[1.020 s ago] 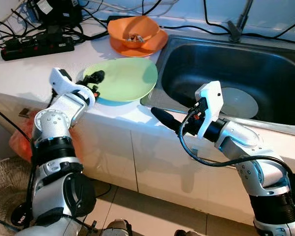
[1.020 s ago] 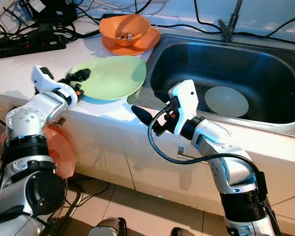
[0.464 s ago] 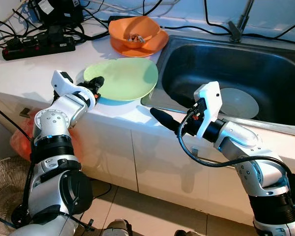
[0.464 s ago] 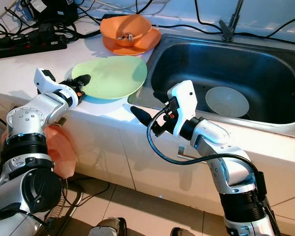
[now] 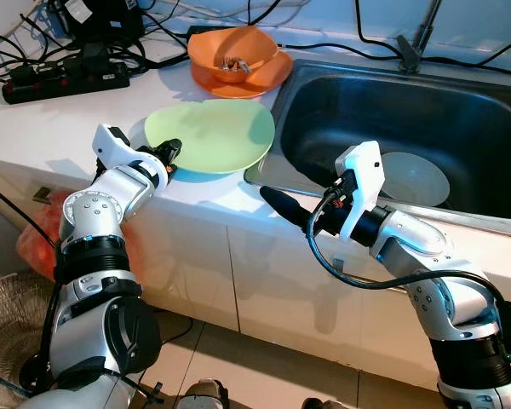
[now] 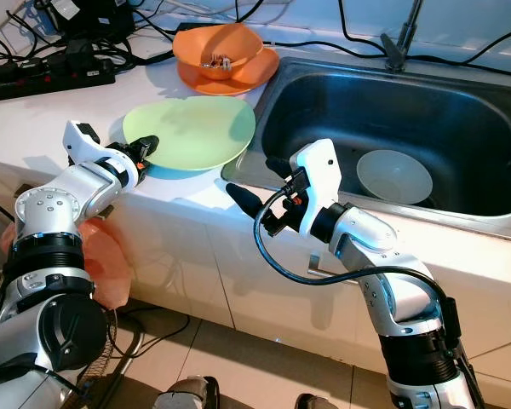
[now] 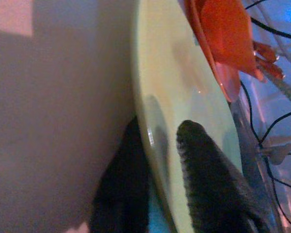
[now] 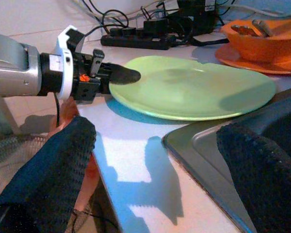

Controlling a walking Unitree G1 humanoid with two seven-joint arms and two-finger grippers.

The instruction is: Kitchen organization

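Left tool (image 5: 169, 152) pinching green plate (image 5: 211, 136), seemingly tilted

Orange bowl (image 5: 232, 53): we cannot identify its small contents. Sink (image 5: 460, 102): far rim cut by frame edge.

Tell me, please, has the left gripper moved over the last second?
No. The left gripper, shut on the green plate rim, has stayed in place, and the plate with it.

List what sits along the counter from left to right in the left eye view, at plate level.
left gripper pinching the rim → green plate → sink → grey plate lying in the sink.
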